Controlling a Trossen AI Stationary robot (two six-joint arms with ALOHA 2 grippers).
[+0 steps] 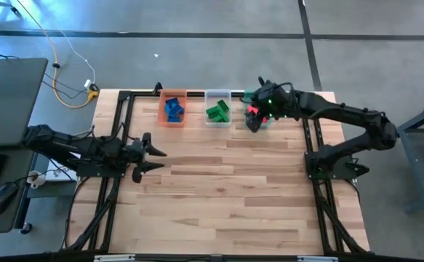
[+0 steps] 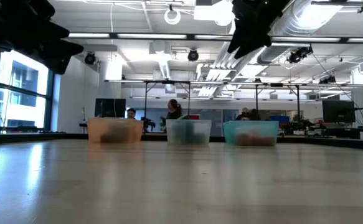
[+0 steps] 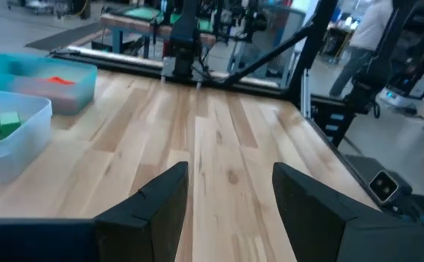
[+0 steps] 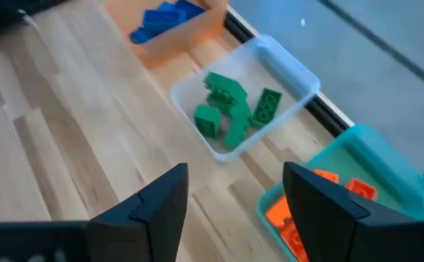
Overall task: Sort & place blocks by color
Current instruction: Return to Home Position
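1. Partly open and holding nothing, the right fingers (image 4: pixel 161 204) hang high above the blue-green bin (image 4: pixel 393 164). I think they are open because there is nothing left to carry, so this arm only needs to pull back and rest.
2. Right below these fingers, inside that bin, lie the red blocks (image 4: pixel 278 212). They lie flat. The fingers hide part of them, so I cannot tell which way each long side points.
3. One bin further from the right fingers is the clear bin (image 4: pixel 292 69). The green blocks (image 4: pixel 230 109) sit in it in a loose heap. Their long sides point all different ways. They look dropped in, not lined up.
4. Further again is the orange bin (image 4: pixel 212 25). The blue blocks (image 4: pixel 164 16) are piled on each other in it, also pointing mixed ways.
5. Every colour has its own bin, and I see no loose block on the tabletop (image 1: pixel 226 196). So the sorting looks done.
6. Farthest from the right fingers, at the other side of the tabletop, are the left fingers (image 3: pixel 164 204). They are partly open too and hold nothing. They point across bare wood, well apart from all three bins, and seem to be just waiting.
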